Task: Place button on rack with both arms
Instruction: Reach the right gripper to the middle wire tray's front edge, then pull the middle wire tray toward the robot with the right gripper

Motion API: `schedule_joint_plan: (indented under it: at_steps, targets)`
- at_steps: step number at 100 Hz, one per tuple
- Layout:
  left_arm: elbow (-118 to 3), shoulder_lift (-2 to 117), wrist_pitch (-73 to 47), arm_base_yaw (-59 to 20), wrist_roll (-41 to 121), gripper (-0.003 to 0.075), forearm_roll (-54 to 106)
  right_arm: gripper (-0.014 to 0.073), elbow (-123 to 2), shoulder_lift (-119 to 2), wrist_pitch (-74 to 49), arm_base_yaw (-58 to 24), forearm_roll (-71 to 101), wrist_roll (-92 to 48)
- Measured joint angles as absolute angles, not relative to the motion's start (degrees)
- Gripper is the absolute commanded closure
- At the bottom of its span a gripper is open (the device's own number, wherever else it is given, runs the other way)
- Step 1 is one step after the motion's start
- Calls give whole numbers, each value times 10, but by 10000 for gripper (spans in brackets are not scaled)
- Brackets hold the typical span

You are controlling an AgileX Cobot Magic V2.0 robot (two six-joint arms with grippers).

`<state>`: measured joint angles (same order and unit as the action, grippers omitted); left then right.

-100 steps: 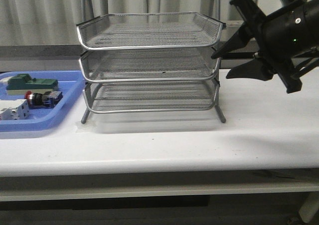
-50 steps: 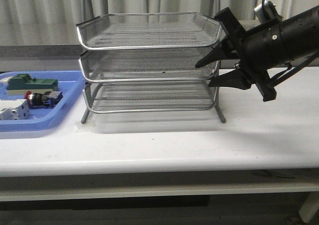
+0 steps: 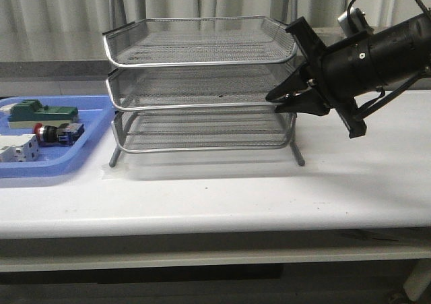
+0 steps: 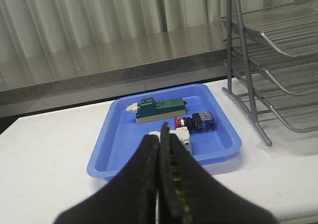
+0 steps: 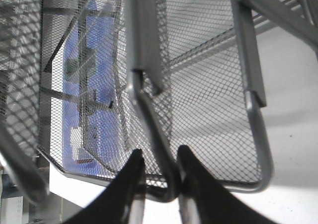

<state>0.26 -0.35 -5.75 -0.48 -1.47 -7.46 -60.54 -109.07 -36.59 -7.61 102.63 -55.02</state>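
The white table (image 3: 222, 189) carries the rack (image 3: 202, 81), three stacked silver wire-mesh trays with chrome rims on thin metal uprights, its mesh fine and see-through. The right arm (image 3: 384, 51), a thick matte black barrel with a cable looping over it, reaches in from the right and slopes down toward the rack's right front corner; its right gripper (image 3: 283, 98) has its tapered black fingers nearly together around the chrome rim of the middle tray, and the right wrist view shows that rim running between the fingertips (image 5: 136, 169). To the left of the rack lies a flat blue plastic tray (image 3: 81, 152) with rounded corners and a low raised lip. In it sit a green-and-beige block (image 3: 44, 112), a white block (image 3: 17, 149) and the button (image 3: 57, 133), lying on its side with red head, black body and blue rear. The left gripper (image 4: 160, 149) hangs above the table on the near side of the blue tray, its dark fingers pressed together on nothing.
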Motion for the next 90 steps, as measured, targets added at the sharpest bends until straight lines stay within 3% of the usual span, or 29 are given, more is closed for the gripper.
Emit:
schedule_joint_plan:
  at_steps: [17, 90]
  targets:
    - [3, -4, -58, -5, -15, 741, -75, 622, -605, -1093, -366, -76, 1030, -545]
    - [3, -4, -58, -5, -15, 741, -75, 621, -470, -1043, -433, -72, 1076, -573]
